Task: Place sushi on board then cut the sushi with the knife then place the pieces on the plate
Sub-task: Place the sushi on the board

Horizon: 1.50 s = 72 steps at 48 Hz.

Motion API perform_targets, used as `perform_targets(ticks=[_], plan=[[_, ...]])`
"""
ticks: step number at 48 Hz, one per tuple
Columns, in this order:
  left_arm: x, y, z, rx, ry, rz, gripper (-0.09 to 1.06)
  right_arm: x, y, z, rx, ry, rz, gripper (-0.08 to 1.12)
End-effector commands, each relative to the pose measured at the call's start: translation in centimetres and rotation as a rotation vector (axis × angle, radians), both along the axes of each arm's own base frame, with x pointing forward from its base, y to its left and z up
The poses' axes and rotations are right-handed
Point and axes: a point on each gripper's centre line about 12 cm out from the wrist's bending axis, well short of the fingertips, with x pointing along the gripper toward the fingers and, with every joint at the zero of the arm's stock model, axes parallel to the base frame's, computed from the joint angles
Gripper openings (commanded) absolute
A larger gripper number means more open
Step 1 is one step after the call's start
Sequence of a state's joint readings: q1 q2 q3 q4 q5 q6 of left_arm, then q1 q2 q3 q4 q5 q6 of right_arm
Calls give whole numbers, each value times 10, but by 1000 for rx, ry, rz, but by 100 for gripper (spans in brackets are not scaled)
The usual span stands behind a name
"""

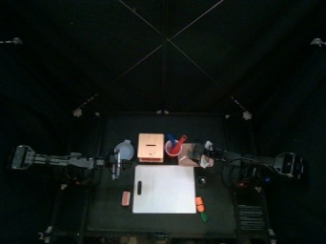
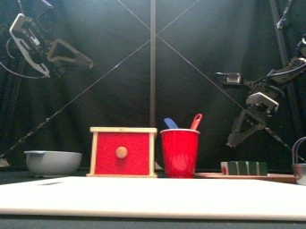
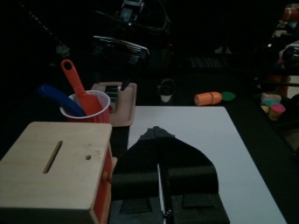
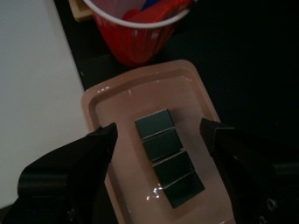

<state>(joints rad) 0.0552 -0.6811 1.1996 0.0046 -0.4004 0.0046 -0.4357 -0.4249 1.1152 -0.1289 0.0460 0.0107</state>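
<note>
The sushi roll [image 4: 170, 159], a row of dark green blocks, lies on the pink tray [image 4: 140, 87] beside the red cup [image 4: 138, 31] that holds the blue and red knives. My right gripper [image 4: 158, 140] hangs open above the roll, one jaw on each side of it and not touching. In the front view the roll [image 2: 245, 167] lies at the right, under the right gripper [image 2: 245, 130]. The white board [image 1: 166, 189] lies bare at the table's middle. My left gripper [image 3: 156, 133] is shut on nothing, raised over the board's left side beside the wooden box [image 3: 59, 166].
A blue-grey bowl [image 2: 53, 161] stands left of the wooden box [image 2: 123, 152]. A small pinkish-orange toy food lies left of the board, and orange and green ones [image 1: 203, 206] to its right. A small bucket with a thin handle shows at the far right.
</note>
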Motion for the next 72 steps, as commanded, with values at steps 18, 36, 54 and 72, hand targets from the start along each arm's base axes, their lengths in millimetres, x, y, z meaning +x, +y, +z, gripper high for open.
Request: perform_targets(ticks=[18, 36, 54, 72], plan=[[2, 1, 6, 0, -23, 4, 0, -4, -12, -17, 18, 121, -26, 103], [2, 1, 6, -2, -23, 5, 0, 4, -16, -40, 55, 186, -22, 91], [2, 1, 6, -4, -23, 6, 0, 5, -14, -30, 102, 150, -74, 66], [2, 2, 6, -11, -24, 10, 0, 7, 14, 24, 224, -68, -124, 67]])
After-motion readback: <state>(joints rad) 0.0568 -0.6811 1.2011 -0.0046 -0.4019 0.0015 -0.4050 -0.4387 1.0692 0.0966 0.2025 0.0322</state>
